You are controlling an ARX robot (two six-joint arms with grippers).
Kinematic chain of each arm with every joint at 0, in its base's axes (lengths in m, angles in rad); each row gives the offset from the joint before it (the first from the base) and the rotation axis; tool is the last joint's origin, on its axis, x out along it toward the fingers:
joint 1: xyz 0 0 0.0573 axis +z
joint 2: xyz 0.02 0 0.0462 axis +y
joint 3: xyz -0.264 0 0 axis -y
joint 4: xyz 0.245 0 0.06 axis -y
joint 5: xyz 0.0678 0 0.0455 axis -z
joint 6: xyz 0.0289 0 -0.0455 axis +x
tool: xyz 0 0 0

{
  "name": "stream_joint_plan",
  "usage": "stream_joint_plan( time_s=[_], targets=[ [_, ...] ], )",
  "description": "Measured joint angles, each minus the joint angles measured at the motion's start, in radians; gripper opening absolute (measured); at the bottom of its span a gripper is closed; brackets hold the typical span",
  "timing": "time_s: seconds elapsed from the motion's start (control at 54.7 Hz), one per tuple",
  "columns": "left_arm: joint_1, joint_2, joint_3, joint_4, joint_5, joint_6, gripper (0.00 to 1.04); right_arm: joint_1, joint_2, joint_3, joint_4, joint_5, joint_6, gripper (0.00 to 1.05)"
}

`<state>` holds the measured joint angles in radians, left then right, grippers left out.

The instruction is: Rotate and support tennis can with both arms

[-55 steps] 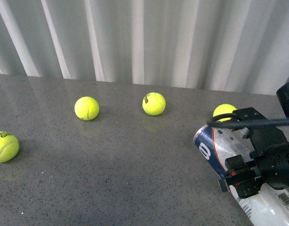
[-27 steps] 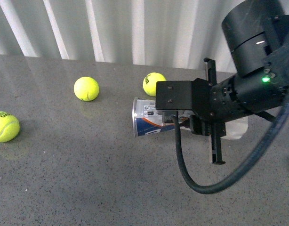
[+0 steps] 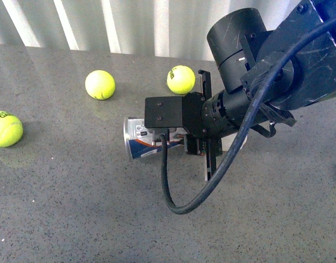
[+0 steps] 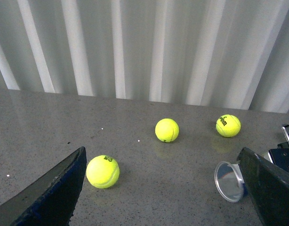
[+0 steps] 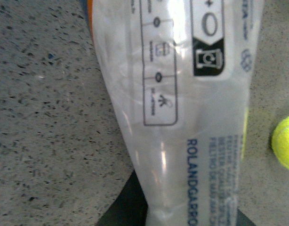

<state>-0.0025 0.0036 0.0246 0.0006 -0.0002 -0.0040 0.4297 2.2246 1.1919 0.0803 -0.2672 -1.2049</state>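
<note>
**Can swung to mid-table; left gripper open and waiting**

The right gripper [image 3: 204,127] pinches the tennis can [image 3: 142,143] around its clear middle. A second ago the can sat slanted at the right edge. Now it lies sideways near the centre of the table [image 3: 75,208], its metal-rimmed mouth pointing left, with a tennis ball [image 3: 180,79] behind it. The left gripper [image 4: 161,153] hangs with its fingers spread wide, facing that mouth without touching. The turn looks largely done; support from the left is still missing.
</note>
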Motion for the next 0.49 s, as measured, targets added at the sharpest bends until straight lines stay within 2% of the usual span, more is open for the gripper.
stream_joint_plan(
  time_s=[0.091, 0.293, 0.384, 0.494],
  targets=[
    [0.000, 0.000, 0.000, 0.000, 0.000, 0.000, 0.98, -0.002, -0.003, -0.032, 0.014, -0.028, 0.006, 0.40],
    [0.000, 0.000, 0.000, 0.000, 0.000, 0.000, 0.98, -0.007, -0.003, -0.064, 0.095, -0.020, 0.032, 0.67],
    [0.000, 0.000, 0.000, 0.000, 0.000, 0.000, 0.98, -0.011, -0.019, -0.067, 0.126, -0.023, 0.064, 0.87],
    [0.000, 0.000, 0.000, 0.000, 0.000, 0.000, 0.98, -0.011, -0.049, -0.072, 0.127, -0.030, 0.095, 0.99]
  ],
)
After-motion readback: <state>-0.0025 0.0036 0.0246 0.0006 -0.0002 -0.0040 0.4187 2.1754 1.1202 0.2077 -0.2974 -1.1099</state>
